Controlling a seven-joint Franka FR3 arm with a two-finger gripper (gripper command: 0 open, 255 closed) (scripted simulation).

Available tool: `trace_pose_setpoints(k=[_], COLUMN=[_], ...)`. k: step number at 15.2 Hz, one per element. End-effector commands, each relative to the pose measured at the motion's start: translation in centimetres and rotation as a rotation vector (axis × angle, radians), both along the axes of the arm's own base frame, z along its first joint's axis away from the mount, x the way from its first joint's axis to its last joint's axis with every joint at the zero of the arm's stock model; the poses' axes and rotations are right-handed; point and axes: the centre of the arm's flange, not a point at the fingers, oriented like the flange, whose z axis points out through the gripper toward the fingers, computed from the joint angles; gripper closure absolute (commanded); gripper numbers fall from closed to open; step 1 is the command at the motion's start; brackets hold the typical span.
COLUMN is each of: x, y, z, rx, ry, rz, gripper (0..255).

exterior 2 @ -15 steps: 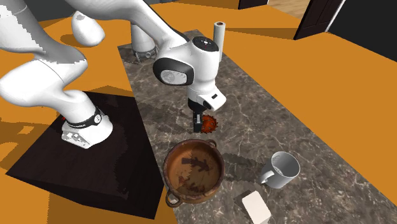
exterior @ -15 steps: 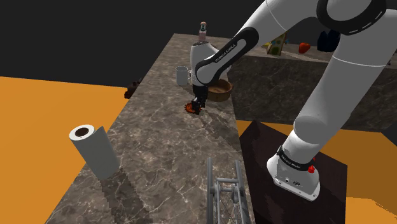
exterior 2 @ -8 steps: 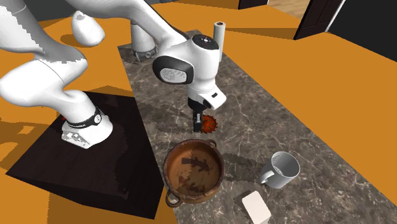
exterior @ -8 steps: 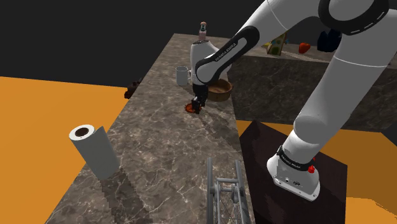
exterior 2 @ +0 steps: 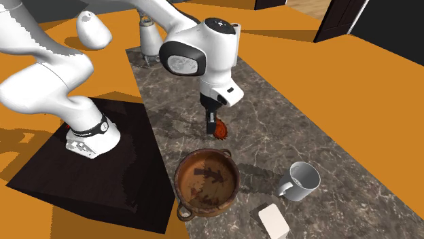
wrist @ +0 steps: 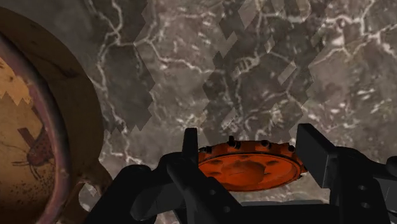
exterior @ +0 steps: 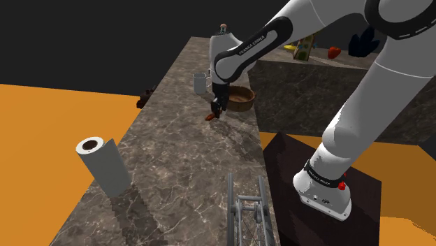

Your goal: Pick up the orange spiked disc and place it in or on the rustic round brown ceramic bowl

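as gripper (wrist: 250, 147) clasps, spiked disc (wrist: 248, 169) bristles.

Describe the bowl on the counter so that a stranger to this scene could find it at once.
Start at the dark marble counter beside the robot's stand. Along its stand-side edge, close to the jaws shut on the orange spiked disc, sits the bowl. It alone is brown, wide and round; its neighbours are a pale mug and a white block.
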Motion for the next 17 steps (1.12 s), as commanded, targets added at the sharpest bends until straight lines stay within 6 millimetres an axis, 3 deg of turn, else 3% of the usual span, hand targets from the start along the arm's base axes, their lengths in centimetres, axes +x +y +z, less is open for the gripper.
trace_pose_setpoints(k=[1,17], x=[0.0,0.0], y=[0.0,0.0], z=[1.1,9.5], rx=[0.0,0.0], ry=[0.0,0.0], rz=[0.0,0.0], gripper=[255,255])
